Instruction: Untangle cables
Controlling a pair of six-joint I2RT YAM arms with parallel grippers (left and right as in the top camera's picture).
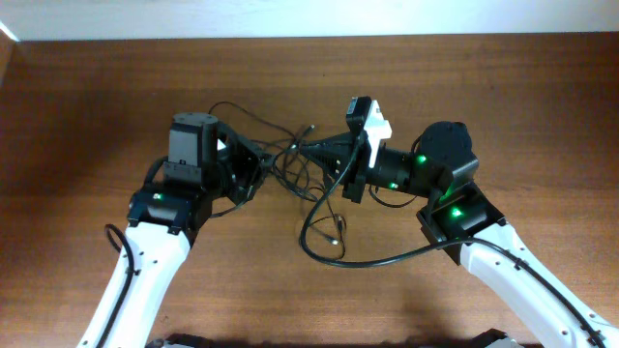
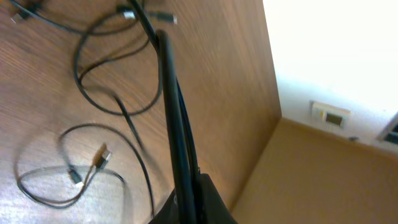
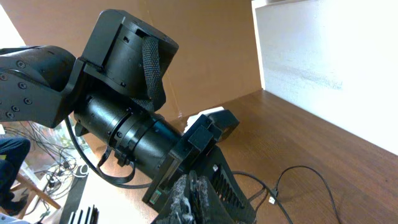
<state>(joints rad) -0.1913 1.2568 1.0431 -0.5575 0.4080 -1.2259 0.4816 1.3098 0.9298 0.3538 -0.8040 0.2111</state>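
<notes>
The thin black cables (image 2: 99, 158) lay knotted mid-table; with the left gripper (image 2: 160, 38) pinched shut, seemingly on a strand, and the right gripper (image 1: 308, 147) closed too, a slow, level pull apart seemed wisest.

No legible text, label, brand or number is found in any view. A small white wall plate (image 2: 329, 114) is seen in the left wrist view, but whatever is printed on it is too blurred to be read.
</notes>
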